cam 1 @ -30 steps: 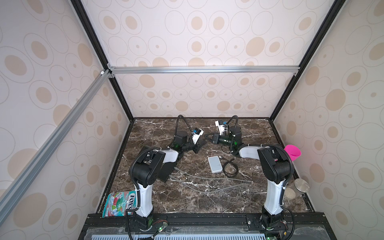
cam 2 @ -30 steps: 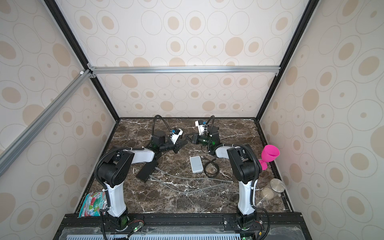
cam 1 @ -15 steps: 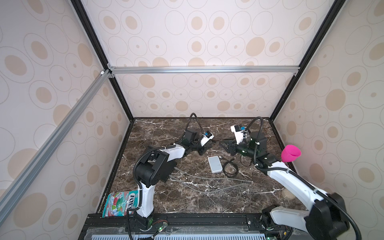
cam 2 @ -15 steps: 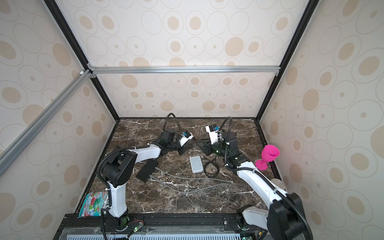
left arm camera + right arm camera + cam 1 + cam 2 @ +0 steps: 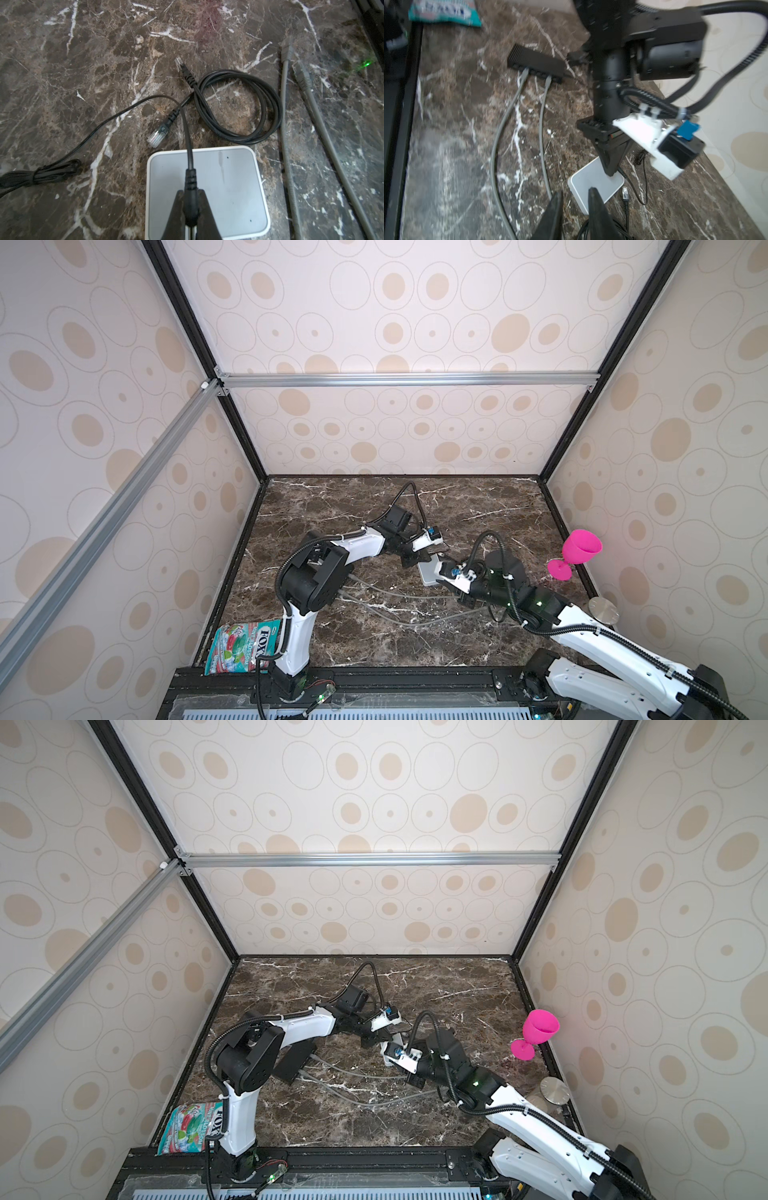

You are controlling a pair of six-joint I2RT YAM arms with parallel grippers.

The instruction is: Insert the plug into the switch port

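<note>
I hold the black plug (image 5: pixel 190 176) clenched in the left tool (image 5: pixel 191 199), white box (image 5: pixel 232 187) just beneath it, right tool (image 5: pixel 575 190) released; insertion not yet done

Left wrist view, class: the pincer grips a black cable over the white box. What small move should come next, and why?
Probably close the right pincer on the white box to steady it: its jaws stand apart at the box's corner, while the left pincer is shut on the black cable right over the box, plug tip hidden.
</note>
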